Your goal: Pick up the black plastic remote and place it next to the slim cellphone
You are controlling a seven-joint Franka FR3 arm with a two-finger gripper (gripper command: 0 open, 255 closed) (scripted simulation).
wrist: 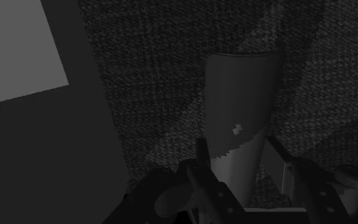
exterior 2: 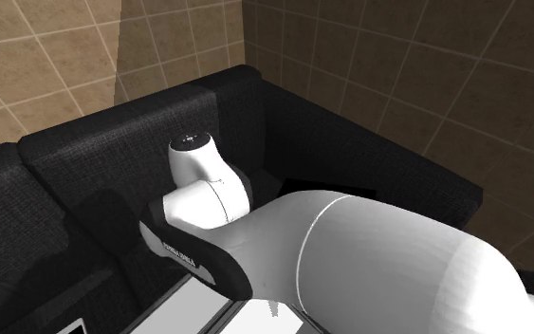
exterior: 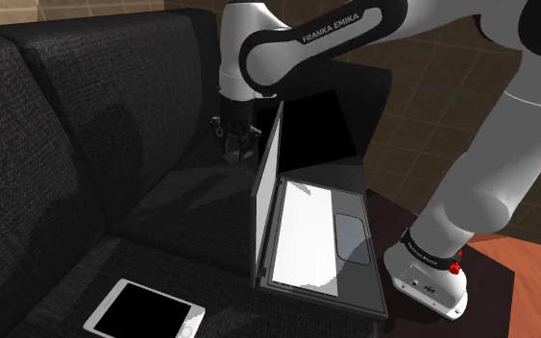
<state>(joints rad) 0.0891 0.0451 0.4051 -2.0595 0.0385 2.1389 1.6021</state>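
In the wrist view a dark grey oblong remote (wrist: 241,95) lies lengthwise between my two black fingers, over the dark woven sofa seat. My gripper (wrist: 238,154) is open around the remote's near end, one finger on each long side. From the shoulder view the gripper (exterior: 236,150) hangs low over the seat, just behind the open laptop's lid, and the remote is lost in the dark there. The slim cellphone (exterior: 145,312), white-framed with a black screen, lies flat on the seat at the shoulder view's lower left, well away from the gripper.
An open laptop (exterior: 316,230) stands on the seat between the gripper and my stand, its lid upright close beside the fingers; the lid's grey back (wrist: 18,51) shows in the wrist view. The black sofa's backrest (exterior: 66,125) and armrest (exterior 2: 350,152) enclose the seat.
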